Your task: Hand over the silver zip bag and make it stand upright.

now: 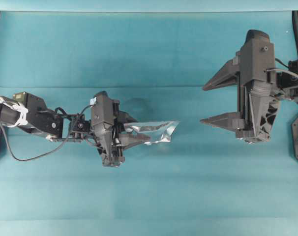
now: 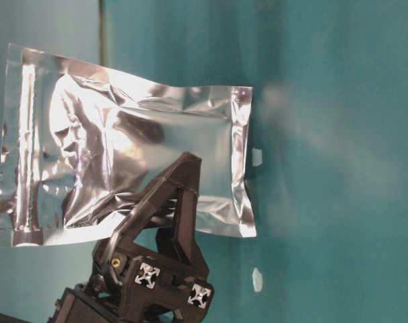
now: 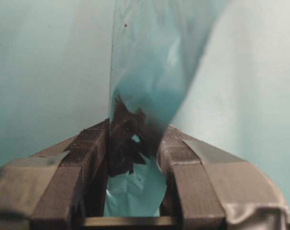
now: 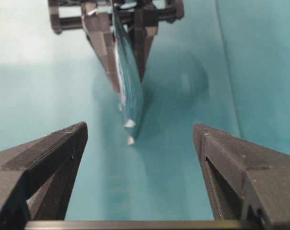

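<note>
From overhead, our left pincer pinches one end of the bag, which juts out past its tips toward our right pincer. That one stands spread wide, well apart from the bag's free end, over the teal surface.

At table level the bag is held clear of the surface, broadside to the camera, crinkled and shiny, with the zip strip along the edge farthest from the pincer's grip.

In the left wrist view the foil rises thin and twisted from between our pressed fingers.

In the right wrist view the bag hangs edge-on ahead of our spread fingers. We judge it light, floppy and slippery; the free sealed edge looks the best hold.
</note>
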